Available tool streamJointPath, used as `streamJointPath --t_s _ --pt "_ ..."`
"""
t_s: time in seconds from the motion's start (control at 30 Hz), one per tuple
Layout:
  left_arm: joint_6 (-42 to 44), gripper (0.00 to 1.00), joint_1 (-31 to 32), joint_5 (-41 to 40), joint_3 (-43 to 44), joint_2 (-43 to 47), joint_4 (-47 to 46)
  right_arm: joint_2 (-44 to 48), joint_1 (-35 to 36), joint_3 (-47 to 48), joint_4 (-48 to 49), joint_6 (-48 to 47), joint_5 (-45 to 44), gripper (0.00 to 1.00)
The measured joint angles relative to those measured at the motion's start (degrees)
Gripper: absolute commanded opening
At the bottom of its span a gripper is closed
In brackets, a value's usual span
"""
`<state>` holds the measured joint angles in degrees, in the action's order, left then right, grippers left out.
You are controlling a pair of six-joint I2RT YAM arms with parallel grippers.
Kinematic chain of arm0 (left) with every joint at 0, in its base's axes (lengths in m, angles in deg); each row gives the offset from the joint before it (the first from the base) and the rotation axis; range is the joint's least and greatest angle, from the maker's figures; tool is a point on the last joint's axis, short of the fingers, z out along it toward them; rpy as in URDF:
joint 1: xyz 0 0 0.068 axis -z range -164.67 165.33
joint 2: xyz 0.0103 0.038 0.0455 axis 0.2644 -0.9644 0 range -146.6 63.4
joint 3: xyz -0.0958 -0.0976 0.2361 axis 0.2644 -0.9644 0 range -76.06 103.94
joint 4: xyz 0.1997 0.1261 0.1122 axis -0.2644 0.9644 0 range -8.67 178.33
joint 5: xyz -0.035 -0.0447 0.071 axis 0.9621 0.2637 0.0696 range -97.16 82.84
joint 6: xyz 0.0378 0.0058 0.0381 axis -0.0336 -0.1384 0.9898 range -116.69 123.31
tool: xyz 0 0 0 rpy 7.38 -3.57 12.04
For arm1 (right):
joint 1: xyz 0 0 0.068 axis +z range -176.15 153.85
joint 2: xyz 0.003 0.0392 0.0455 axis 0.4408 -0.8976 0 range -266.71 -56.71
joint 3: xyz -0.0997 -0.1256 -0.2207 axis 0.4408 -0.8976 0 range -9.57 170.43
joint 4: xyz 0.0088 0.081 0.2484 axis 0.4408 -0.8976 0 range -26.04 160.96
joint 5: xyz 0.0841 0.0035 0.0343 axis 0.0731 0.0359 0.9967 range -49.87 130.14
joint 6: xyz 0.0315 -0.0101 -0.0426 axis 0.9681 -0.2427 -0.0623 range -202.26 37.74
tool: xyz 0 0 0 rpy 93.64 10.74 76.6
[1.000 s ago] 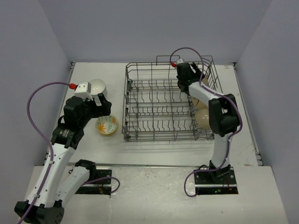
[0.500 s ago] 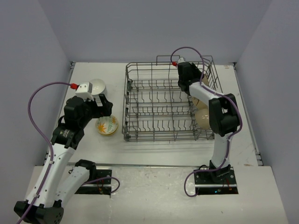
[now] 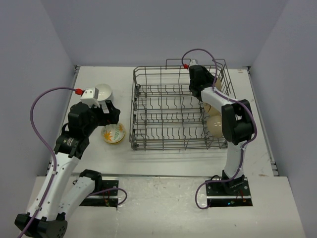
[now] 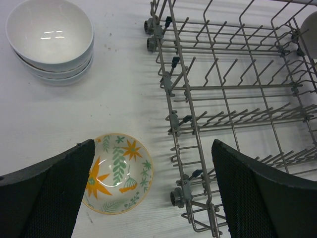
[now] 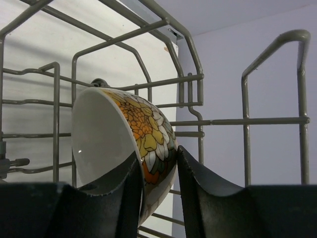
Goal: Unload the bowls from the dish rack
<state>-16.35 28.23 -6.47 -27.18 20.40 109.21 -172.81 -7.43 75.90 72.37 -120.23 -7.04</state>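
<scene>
The right gripper [image 5: 158, 163] is closing on the rim of a floral bowl [image 5: 143, 124] tilted on edge in the rack's [image 3: 168, 111] far right corner, wires close around. The left gripper [image 4: 152, 144] hangs wide open and empty above a second floral bowl [image 4: 116, 173], near stacked white bowls [image 4: 49, 34].

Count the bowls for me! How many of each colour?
White bowls: 3, stacked
Flowery bowls: 2, one at the right gripper
Tan bowls: 2, partly hidden by the arm in the dish rack
Total: 7

Right tool [image 3: 203, 82] seemingly inside dish rack [image 3: 158, 68]
</scene>
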Motion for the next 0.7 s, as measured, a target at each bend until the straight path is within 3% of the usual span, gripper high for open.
streamJointPath --t_s 0.53,0.7 --pt "0.55 1.0 0.31 0.46 -0.04 0.26 -0.02 -0.15 -0.72 -1.11 4.44 -2.64 -2.89 0.08" --pt "0.81 1.0 0.37 0.55 -0.04 0.28 -0.02 -0.22 -0.79 -1.29 4.83 -2.32 -2.91 0.15"
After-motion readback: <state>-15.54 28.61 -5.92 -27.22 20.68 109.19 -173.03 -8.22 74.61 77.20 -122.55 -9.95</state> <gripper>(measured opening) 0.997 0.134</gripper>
